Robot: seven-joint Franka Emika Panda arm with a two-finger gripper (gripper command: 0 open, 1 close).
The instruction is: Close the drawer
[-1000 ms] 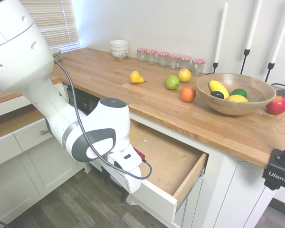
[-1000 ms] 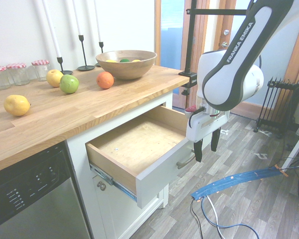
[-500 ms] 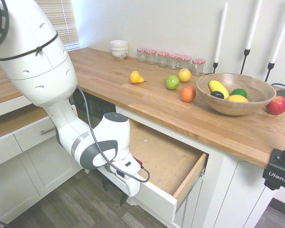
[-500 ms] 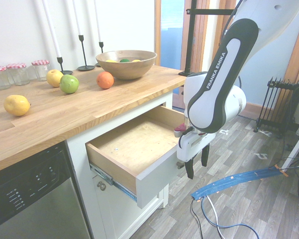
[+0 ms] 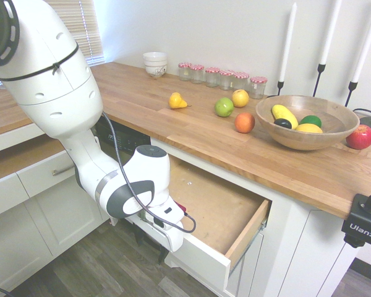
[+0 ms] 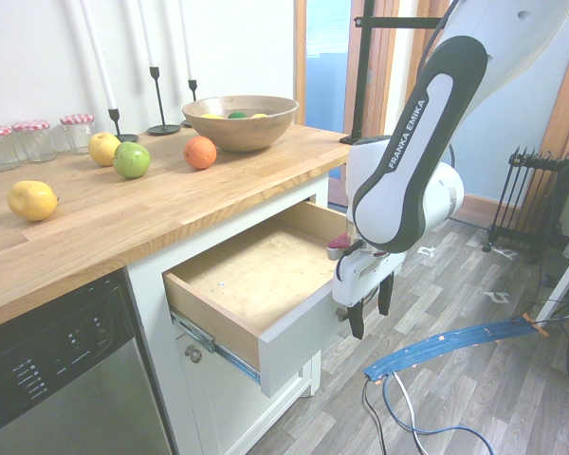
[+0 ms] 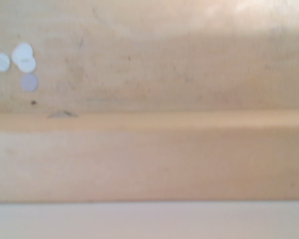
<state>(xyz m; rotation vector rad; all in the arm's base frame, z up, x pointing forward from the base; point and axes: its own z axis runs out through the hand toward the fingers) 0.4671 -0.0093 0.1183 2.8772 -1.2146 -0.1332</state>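
The drawer (image 5: 217,204) stands pulled far out from under the wooden worktop, with a bare brown bottom (image 6: 256,270) and a white front panel (image 6: 299,334). My gripper (image 6: 370,308) hangs right at the outer face of that panel, near its middle, fingers pointing down and open with nothing between them. From the other side the gripper (image 5: 151,244) shows as two dark fingers below the white hand. The handle is mostly hidden behind the hand. The wrist view looks down into the drawer (image 7: 149,64) over the panel's white top edge.
On the worktop (image 5: 173,124) lie loose fruit, a wooden bowl (image 5: 306,122) of fruit, several jars (image 5: 222,77) and candlesticks. A dishwasher (image 6: 57,370) sits beside the drawer. Other white drawers (image 5: 25,179) stand at the left. A radiator (image 6: 536,199) stands across the wood floor.
The arm has swung in towards the drawer front and lowered slightly; the hand now sits up against the panel. The drawer stands as far out as before.
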